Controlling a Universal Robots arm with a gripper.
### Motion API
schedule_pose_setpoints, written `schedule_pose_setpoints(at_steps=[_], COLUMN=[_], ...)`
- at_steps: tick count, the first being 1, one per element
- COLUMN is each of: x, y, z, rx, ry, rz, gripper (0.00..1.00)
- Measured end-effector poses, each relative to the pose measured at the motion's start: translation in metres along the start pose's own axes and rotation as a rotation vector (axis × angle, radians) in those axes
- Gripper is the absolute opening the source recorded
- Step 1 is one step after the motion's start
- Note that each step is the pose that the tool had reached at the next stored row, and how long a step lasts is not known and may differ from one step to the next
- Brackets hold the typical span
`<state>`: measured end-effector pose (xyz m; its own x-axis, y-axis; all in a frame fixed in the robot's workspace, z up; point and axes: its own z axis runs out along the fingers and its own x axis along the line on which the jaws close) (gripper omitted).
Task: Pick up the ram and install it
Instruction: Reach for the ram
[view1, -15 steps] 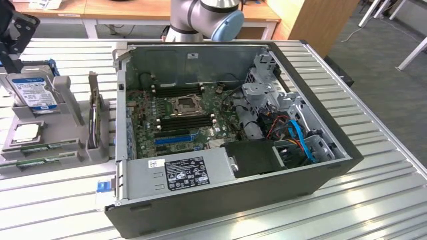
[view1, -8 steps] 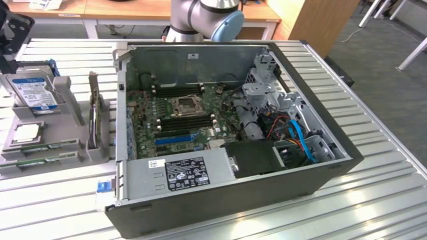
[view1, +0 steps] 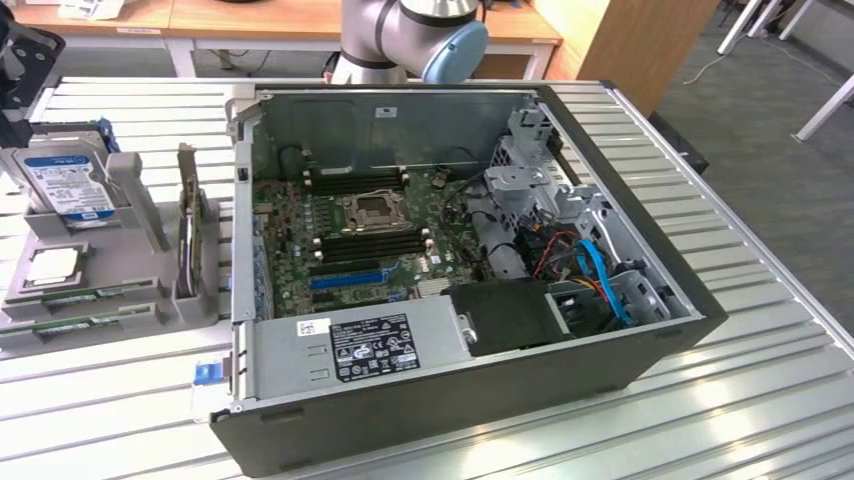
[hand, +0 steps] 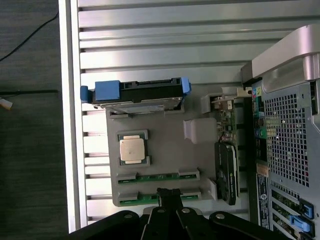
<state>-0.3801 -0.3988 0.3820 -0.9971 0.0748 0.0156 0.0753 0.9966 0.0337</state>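
Green and thin, the ram (view1: 83, 294), a long narrow circuit-board stick, stands on edge in the grey plastic parts holder (hand: 170, 155), at the exterior view's left of the open black computer case (view1: 534, 400), a twin stick (view1: 60, 326) just beside it. We see the black claw (hand: 169, 193) shut and empty, hovering above both sticks. We judge that descending with closed fingers could strike a stick's edge, chipping it or jamming it.

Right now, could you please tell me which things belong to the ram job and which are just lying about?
Job: ram, at the shut tool's tip; memory slots; case.
Lying about: hard drive; processor; card.
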Motion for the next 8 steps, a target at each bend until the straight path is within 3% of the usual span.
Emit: schedule_pose_setpoints(at_steps=[8], x=[-0.0006], y=[-0.0047], z=[-0.0001], rx=[0.0000], ry=[0.0000], rz=[0.000], gripper=[0.10])
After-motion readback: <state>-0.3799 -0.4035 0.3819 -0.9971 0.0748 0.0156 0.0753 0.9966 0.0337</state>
